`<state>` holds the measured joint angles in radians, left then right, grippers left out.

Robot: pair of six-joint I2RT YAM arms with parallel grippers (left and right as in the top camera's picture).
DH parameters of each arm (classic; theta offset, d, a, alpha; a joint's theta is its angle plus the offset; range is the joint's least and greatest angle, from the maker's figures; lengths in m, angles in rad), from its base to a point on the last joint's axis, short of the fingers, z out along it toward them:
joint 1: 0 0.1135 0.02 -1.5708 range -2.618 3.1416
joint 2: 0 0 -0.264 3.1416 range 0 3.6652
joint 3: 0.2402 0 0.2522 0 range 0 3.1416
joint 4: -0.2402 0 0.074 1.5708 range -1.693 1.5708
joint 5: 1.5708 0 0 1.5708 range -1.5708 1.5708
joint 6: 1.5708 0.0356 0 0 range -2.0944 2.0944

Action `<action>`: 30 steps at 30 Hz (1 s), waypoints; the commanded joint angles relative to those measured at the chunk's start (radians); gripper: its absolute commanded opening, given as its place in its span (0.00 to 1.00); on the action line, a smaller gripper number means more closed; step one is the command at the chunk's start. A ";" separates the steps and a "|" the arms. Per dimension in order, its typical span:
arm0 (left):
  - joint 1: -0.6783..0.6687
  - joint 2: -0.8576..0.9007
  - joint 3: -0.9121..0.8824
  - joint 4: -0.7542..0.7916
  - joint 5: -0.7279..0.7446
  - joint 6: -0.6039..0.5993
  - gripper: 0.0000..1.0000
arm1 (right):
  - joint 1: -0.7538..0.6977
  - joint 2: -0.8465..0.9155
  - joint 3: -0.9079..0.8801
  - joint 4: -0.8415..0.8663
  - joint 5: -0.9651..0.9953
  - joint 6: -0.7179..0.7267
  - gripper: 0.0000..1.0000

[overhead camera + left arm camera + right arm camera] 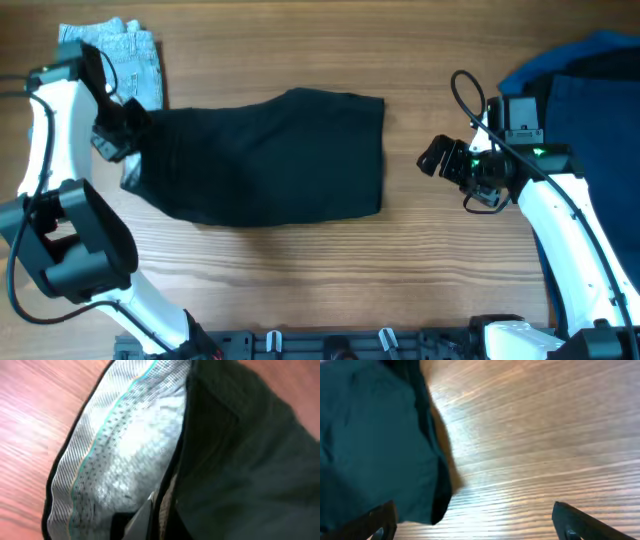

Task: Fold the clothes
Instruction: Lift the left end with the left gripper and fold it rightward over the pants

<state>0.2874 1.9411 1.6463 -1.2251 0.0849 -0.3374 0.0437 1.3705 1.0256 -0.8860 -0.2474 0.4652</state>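
A black garment point(270, 155) lies spread flat in the middle of the wooden table. My left gripper point(128, 160) is at its left edge and is shut on the fabric there. In the left wrist view the jaws point(160, 515) pinch the edge of the black garment point(250, 460) beside its grey patterned inner lining point(130, 445). My right gripper point(432, 158) is open and empty, just right of the garment's right edge. In the right wrist view its jaws point(475, 525) are spread over bare wood, with the garment's edge point(370, 435) at the left.
A folded light grey-blue garment point(125, 55) lies at the back left, close to my left arm. A pile of blue clothes point(590, 90) sits at the right edge behind my right arm. Bare wood point(545, 435) lies between the black garment and the pile.
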 commanded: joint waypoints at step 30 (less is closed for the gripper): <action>-0.773 0.075 0.386 -0.117 -0.042 -0.206 0.04 | -0.006 0.352 0.001 0.193 -0.050 -0.018 1.00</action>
<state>-0.4595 1.9545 2.0148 -1.3457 0.0460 -0.5129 0.0437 1.7111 1.0256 -0.6971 -0.2745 0.4580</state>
